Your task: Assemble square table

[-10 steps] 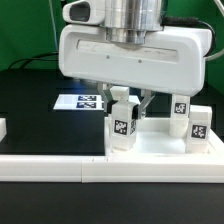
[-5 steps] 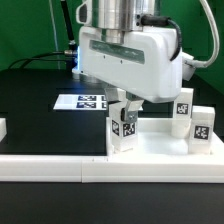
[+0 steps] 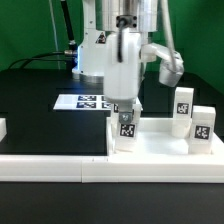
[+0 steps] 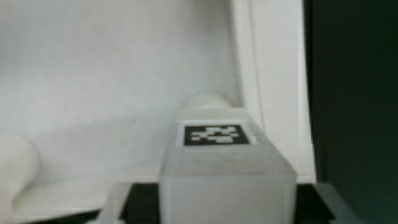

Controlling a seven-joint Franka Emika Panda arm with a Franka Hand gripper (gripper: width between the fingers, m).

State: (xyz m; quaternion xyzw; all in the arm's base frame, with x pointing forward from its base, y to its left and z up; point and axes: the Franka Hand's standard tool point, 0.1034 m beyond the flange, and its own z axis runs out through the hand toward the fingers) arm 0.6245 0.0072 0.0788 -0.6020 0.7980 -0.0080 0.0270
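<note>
The black table (image 3: 40,110) filled most of the exterior view, and the square tabletop slab (image 3: 160,143) lay flat on it, just behind the long white border rail (image 3: 60,168) that ran along the near edge. The slab serves as the landmark here. Above its corner nearest the exterior view's left hung the robot arm (image 3: 118,40), turned edge-on to the camera. Its gripper (image 3: 125,108) reached straight down onto a white leg (image 3: 125,132) standing upright on that corner, tag facing the camera. The fingers sat pinched against the leg's top, closed on it; the wrist view showed the same leg (image 4: 219,165) held between the dark finger pads, over the white slab (image 4: 107,80). Two more tagged legs (image 3: 182,112) (image 3: 201,127) stood upright on the slab's far side, toward the exterior view's right. The marker board (image 3: 85,101) lay flat on the table just beyond the slab.
</note>
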